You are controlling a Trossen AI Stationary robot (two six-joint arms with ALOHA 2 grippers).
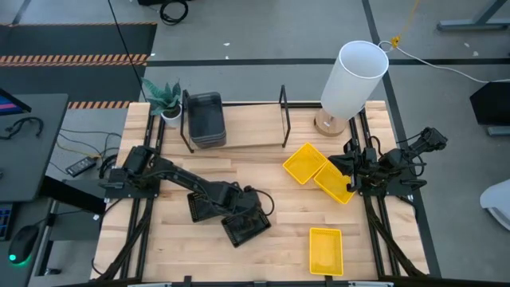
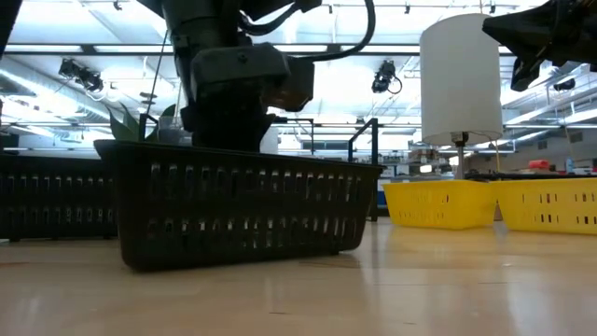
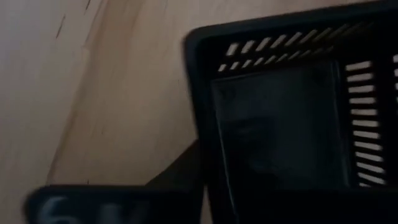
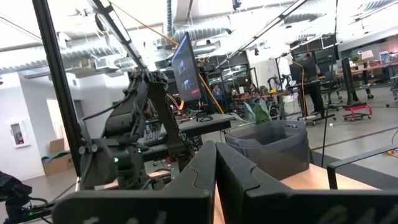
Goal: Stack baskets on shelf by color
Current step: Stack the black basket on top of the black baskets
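A black slatted basket [image 1: 245,226] [image 2: 233,210] [image 3: 280,118] sits on the table's near middle, and my left gripper [image 1: 249,206] [image 2: 238,103] reaches down into it, shut on its wall. A second black basket [image 1: 201,207] [image 2: 51,196] lies just left of it. Grey baskets [image 1: 205,119] [image 4: 270,149] stand stacked on the shelf [image 1: 239,143]. Two yellow baskets [image 1: 307,163] [image 1: 335,185] [image 2: 438,203] lie side by side at the right; a third [image 1: 325,249] is near the front edge. My right gripper [image 1: 351,171] [image 4: 216,171] hangs above them, shut and empty. My left gripper has the black basket by a side wall near a corner [image 3: 202,143]. It comes from above, pointing down, with one finger [image 3: 112,202] outside the wall and the other hidden inside the basket. The basket stays about level, with its bottom [image 2: 233,261] at the tabletop.
A tall white cylinder [image 1: 355,76] [image 2: 460,75] stands at the table's far right, beside the shelf's end. A small potted plant [image 1: 165,100] is at the far left corner. Bare wood [image 1: 279,203] lies between the black and yellow baskets.
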